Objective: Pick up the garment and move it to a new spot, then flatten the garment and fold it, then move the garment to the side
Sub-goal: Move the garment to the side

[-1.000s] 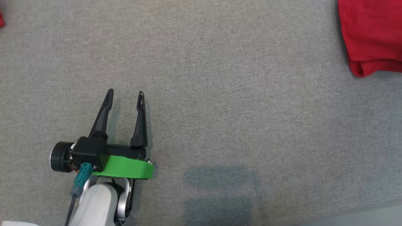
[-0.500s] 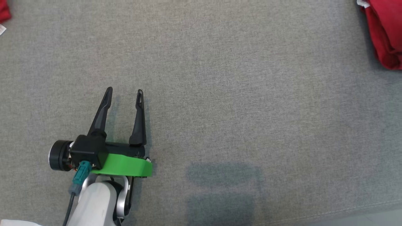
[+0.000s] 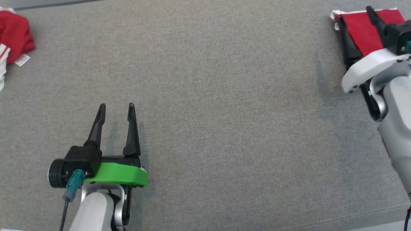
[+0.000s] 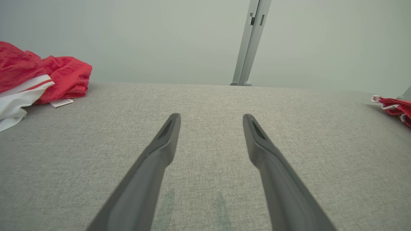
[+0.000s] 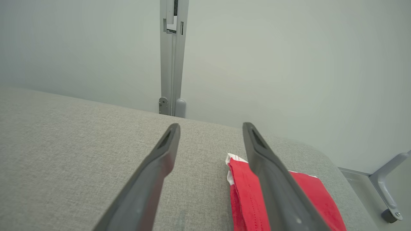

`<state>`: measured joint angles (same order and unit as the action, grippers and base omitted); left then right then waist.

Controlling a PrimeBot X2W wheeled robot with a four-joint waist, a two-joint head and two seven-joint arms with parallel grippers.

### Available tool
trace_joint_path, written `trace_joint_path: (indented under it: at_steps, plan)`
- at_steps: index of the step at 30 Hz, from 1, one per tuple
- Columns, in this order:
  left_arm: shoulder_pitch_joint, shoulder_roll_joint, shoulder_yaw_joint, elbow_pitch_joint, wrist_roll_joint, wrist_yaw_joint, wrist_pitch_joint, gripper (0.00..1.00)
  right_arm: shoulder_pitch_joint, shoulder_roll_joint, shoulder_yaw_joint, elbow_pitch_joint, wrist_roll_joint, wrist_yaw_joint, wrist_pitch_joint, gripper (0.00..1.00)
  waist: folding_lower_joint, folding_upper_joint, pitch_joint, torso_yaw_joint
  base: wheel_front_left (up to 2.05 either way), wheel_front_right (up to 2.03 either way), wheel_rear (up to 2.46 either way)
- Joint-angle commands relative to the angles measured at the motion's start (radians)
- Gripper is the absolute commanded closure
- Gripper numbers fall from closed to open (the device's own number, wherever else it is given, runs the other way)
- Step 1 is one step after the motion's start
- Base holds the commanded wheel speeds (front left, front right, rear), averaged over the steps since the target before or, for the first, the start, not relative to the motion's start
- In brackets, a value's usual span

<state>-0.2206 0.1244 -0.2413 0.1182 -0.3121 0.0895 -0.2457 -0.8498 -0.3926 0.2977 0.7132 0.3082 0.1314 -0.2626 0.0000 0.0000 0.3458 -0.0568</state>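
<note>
Wide grey woven-fabric desk (image 3: 224, 96). At far right corner, flat on it, folded red cloth garment with white trim (image 3: 362, 32). At far left edge, crumpled red-and-white clothing heap (image 3: 14, 35).

The worktop (image 3: 224, 96) is covered in grey woven cloth, matt, with a fine, slightly rough weave and a stitched seam along its near edge. The folded garment (image 5: 308, 192) is red cloth, soft and matt, with rows of stitching and a white trim. The heap of clothes (image 4: 48, 70) is nappy red cloth over smoother white fabric, with a small white label (image 4: 61, 102).

The fingers (image 4: 159, 154) of the left gripper (image 3: 116, 106) and of the right gripper (image 5: 211, 125) are smooth, dark, matt plastic. The green bracket (image 3: 118, 173) is smooth plastic with a dull sheen, and the forearm shell (image 3: 93, 211) is pale, glossy plastic. The post (image 5: 171, 57) looks like brushed metal. The wall (image 5: 289, 64) is smooth and matt.
</note>
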Motion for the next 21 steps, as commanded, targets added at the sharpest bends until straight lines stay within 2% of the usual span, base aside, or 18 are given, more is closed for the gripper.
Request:
trace_joint_path:
  at_steps: [1,10,21]
  plan:
    - [0.022,-0.004,0.008,0.012,-0.010,0.004,-0.007,0.00,0.040,0.014,-0.005,-0.020,0.008,-0.001,-0.003,0.00,0.0000,0.0000,-0.085,0.002,0.00,0.00,0.00]
    - [0.108,-0.028,0.054,0.069,-0.039,0.017,-0.020,0.00,0.286,0.142,-0.086,-0.164,0.042,-0.001,-0.003,0.00,0.0000,0.0000,-0.218,0.020,0.00,0.00,0.00]
    - [0.238,-0.057,0.101,0.043,-0.033,0.012,-0.020,0.00,0.629,0.303,-0.194,-0.392,-0.057,-0.001,-0.003,0.00,0.0000,0.0000,-0.313,0.048,0.00,0.00,0.00]
